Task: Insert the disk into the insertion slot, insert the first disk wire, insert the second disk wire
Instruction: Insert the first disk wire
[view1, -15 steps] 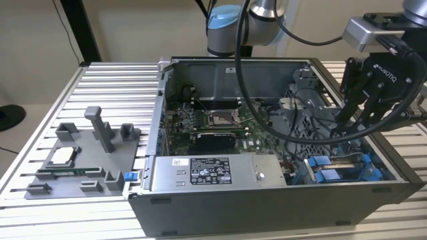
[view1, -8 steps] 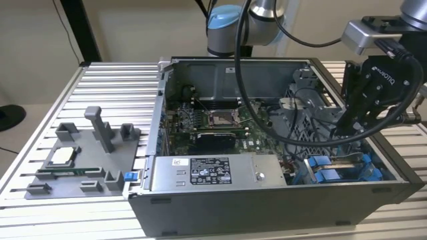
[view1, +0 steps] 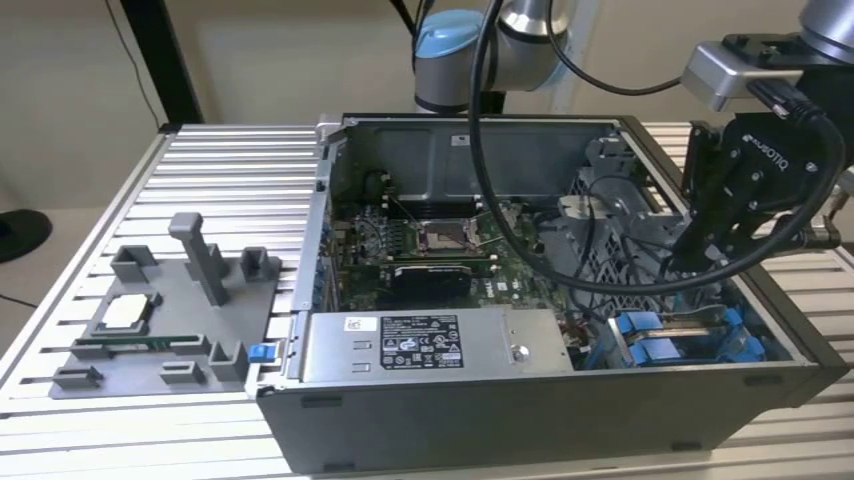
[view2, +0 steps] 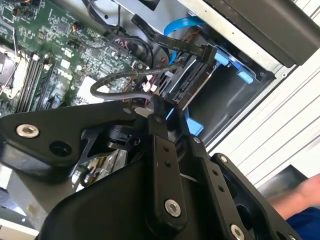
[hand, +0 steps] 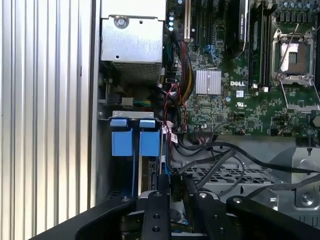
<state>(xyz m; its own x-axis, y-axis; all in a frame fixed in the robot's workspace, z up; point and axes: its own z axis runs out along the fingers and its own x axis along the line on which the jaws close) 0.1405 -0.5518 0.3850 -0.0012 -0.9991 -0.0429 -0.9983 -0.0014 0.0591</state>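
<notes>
The disk (hand: 149, 143) looked seated in the insertion slot (hand: 126, 115), but we couldn't tell whether our hand (hand: 175, 189) gripped the wires (hand: 202, 150).

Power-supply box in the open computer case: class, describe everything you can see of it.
The power-supply box is a rectangular grey sheet-metal unit with a white printed label on its upper face. In the first wrist view one end shows vent perforations and a screw. It lies flat along the case wall nearest the exterior camera, blue drive carriers to the exterior view's right. Coloured wires bunch beside it.
</notes>
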